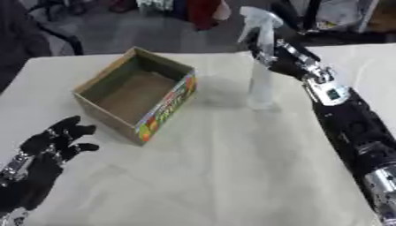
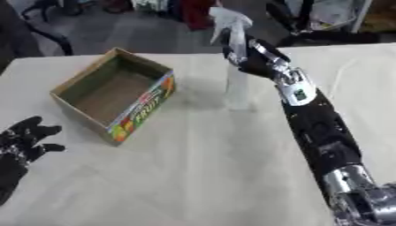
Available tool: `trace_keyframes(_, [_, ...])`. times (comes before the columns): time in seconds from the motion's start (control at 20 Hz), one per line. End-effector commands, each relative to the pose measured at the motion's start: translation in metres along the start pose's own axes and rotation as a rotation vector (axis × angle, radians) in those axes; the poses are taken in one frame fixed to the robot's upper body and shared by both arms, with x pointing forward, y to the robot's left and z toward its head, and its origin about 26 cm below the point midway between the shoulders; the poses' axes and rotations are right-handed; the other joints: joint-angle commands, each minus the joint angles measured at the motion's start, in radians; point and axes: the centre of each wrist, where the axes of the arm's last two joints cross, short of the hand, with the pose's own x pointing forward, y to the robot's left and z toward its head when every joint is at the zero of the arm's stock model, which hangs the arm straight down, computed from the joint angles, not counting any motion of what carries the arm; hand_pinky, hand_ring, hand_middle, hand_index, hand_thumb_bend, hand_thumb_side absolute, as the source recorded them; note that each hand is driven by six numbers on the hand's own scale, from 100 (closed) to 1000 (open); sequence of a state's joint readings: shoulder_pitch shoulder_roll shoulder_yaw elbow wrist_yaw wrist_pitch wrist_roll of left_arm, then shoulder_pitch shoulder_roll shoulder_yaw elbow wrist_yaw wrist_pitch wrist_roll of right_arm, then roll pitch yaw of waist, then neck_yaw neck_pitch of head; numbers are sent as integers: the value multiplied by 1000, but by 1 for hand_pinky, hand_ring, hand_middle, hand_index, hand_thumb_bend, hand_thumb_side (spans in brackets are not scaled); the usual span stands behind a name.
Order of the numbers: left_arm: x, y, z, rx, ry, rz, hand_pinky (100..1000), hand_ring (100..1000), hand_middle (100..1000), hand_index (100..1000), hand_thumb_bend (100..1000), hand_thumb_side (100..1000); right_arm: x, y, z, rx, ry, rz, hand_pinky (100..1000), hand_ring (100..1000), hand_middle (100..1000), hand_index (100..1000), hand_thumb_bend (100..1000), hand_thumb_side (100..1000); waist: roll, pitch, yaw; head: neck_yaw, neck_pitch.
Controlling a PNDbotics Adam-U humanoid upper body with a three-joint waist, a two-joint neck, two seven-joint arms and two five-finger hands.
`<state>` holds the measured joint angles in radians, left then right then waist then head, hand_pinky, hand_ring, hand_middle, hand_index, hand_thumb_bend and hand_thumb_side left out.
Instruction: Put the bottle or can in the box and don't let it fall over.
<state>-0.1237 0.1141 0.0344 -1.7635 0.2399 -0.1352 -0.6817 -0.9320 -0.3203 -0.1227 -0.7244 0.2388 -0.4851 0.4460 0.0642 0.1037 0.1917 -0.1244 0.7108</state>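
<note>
R hand (image 1: 280, 59) is grasping the clear spray bottle (image 1: 260, 84) at its neck; bottle's standing upright on the table (image 1: 232, 167), just right of the open cardboard box (image 1: 138, 92), not in it. L hand (image 1: 46, 152) is hovering open nr the lower-left corner, fingers up.

The spray bottle (image 1: 260, 84) looks like see-through plastic. The box (image 1: 139, 95) is brown cardboard, dull inside, with shiny colourful print outside. The table (image 1: 232, 167) wears pale, wrinkly cloth. The right hand (image 1: 280, 59) is black with shiny metal.
</note>
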Motion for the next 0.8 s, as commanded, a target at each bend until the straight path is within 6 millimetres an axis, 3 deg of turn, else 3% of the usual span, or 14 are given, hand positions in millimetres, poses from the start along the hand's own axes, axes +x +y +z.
trace_keyframes(0.05, [8, 3, -4, -15, -21, -20, 780, 924, 746, 935, 167, 929, 6, -10, -3, -10, -5, 24, 851, 865, 820, 904, 100, 558, -1, -9, 0, 1, -9])
trace_keyframes(0.8, [9, 3, -6, -14, -31, -21, 780, 924, 746, 935, 165, 924, -7, -5, 8, -23, 62, 44, 841, 848, 782, 863, 100, 518, 3, -7, -5, -2, -17])
